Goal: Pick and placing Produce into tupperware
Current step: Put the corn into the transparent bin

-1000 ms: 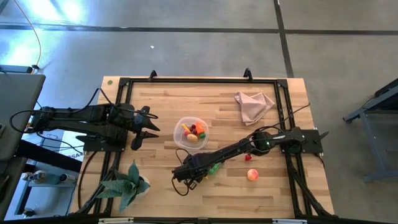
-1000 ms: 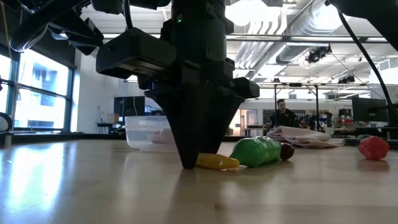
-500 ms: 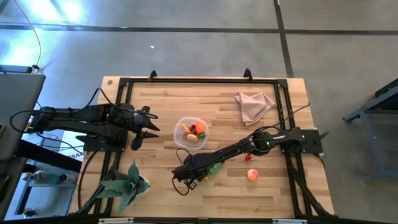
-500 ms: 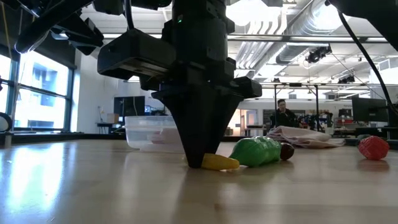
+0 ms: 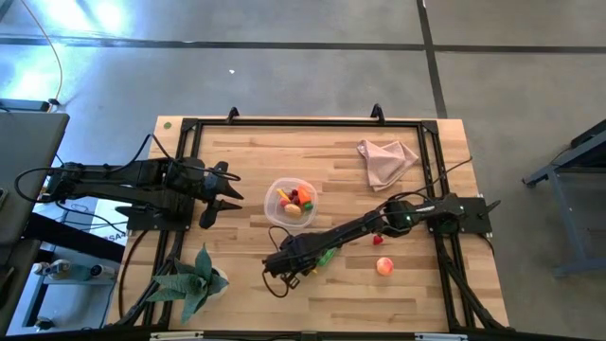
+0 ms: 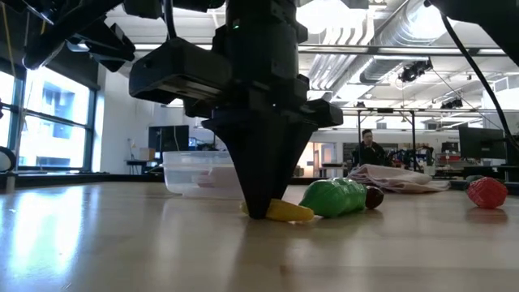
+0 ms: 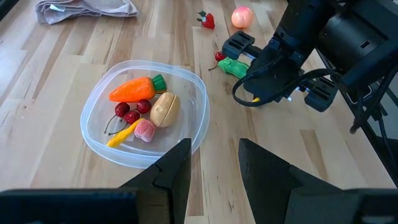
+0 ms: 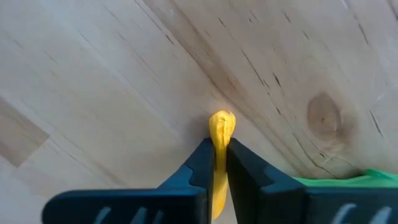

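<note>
Room: a large hall with a grey concrete floor; in the low view there are windows, ceiling pipes and a person (image 6: 371, 149) far behind the table.
Table: a light wooden table (image 5: 246, 156) with a black frame around it.
Tupperware: the round clear tupperware (image 5: 291, 203) stands near the middle of the table; inside it are an orange carrot (image 7: 134, 89), a tan lump (image 7: 164, 108), dark red berries (image 7: 130, 112), a pink piece (image 7: 145, 130) and a yellow strip.
Right gripper: the right gripper (image 8: 215, 163) is down at the table surface, in front of the tupperware; its two fingers are clenched on a thin yellow piece (image 8: 219, 138), which sticks out past the tips and lies on the wood.
Green pepper: the green pepper (image 6: 335, 197) lies on the table just beside the right gripper, with a small dark red berry (image 6: 373, 196) touching its far end.
Other produce: a red strawberry (image 5: 379, 240) and a peach-pink fruit (image 5: 384, 267) lie apart, toward the right side.
Left gripper: the left gripper (image 5: 220, 194) waits at the left of the tupperware, fingers parted and holding nothing.
Pink cloth: a crumpled pink cloth (image 5: 386, 159) is at the far right part.
Plant: a green leafy plant (image 5: 194, 279) stands at the near left corner.
</note>
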`<state>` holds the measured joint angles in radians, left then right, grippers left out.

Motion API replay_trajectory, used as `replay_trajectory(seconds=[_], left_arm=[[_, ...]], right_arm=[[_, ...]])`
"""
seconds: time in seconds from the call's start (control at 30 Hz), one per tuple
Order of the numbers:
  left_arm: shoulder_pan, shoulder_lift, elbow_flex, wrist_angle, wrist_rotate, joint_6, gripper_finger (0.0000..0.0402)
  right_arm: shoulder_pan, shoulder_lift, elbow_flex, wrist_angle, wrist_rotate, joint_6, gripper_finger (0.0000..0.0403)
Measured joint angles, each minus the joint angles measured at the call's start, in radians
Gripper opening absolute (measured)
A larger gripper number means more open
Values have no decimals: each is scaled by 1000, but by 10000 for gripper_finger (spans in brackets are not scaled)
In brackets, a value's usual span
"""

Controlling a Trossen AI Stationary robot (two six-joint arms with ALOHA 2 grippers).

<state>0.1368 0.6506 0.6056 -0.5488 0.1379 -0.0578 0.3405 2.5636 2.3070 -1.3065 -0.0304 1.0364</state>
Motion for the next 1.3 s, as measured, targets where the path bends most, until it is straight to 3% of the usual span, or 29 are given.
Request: replay_trajectory(seconds=[0.27,0.57,0.7,0.97,1.3], left_arm=[[0,0,0,0,0,0,122],[0,0,0,0,0,0,122],[0,0,0,0,0,0,122],[0,0,0,0,0,0,122],[0,0,0,0,0,0,122]], right_arm=[[0,-94,-2,-52,94,28,21],[-18,-245,0,-25,357,-47,21],[-71,-293,0,21,423,-88,21],[-240,-291,1,204,313,-369,21],[-375,-222,1,210,225,-500,21]])
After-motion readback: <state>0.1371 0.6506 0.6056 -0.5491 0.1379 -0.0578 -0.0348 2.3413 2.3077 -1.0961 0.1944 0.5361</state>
